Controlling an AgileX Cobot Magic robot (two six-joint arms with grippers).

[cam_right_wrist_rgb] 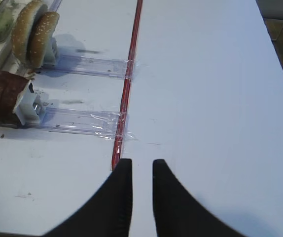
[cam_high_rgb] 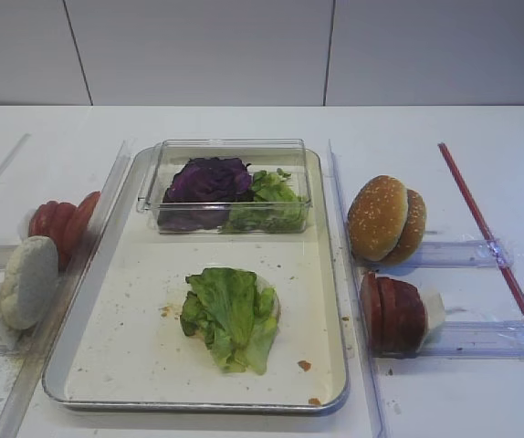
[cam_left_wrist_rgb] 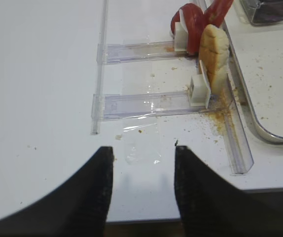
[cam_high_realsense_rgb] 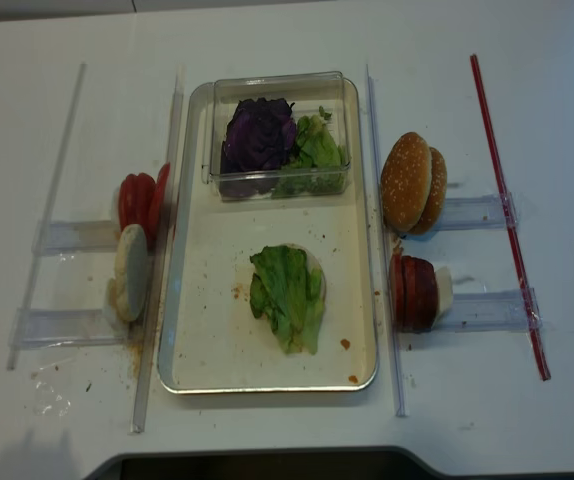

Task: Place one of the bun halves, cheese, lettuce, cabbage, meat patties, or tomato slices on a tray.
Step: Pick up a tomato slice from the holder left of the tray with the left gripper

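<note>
Lettuce (cam_high_rgb: 230,315) is lying mid-tray (cam_high_rgb: 107,374), seemingly covering a pale bun; meat patties (cam_high_rgb: 393,313) and bun halves (cam_high_rgb: 387,219) are standing upright in racks right of the tray, tomato slices (cam_high_rgb: 61,224) left, likely for easy picking; only wrist views are showing the left gripper (cam_left_wrist_rgb: 144,190) and right gripper (cam_right_wrist_rgb: 138,190), fingers spread, empty.

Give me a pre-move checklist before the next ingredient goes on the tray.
1. Left gripper open and empty: ok.
2. Right gripper empty, jaws narrowly apart: ok.
3. Bare floor left on the tray: ok.
4. Lettuce lying on a pale round base mid-tray: ok; what the base is, cannot tell.
5. Meat patties upright in their holder right of the tray: ok.
6. Tomato slices upright in their holder left of the tray: ok.
</note>
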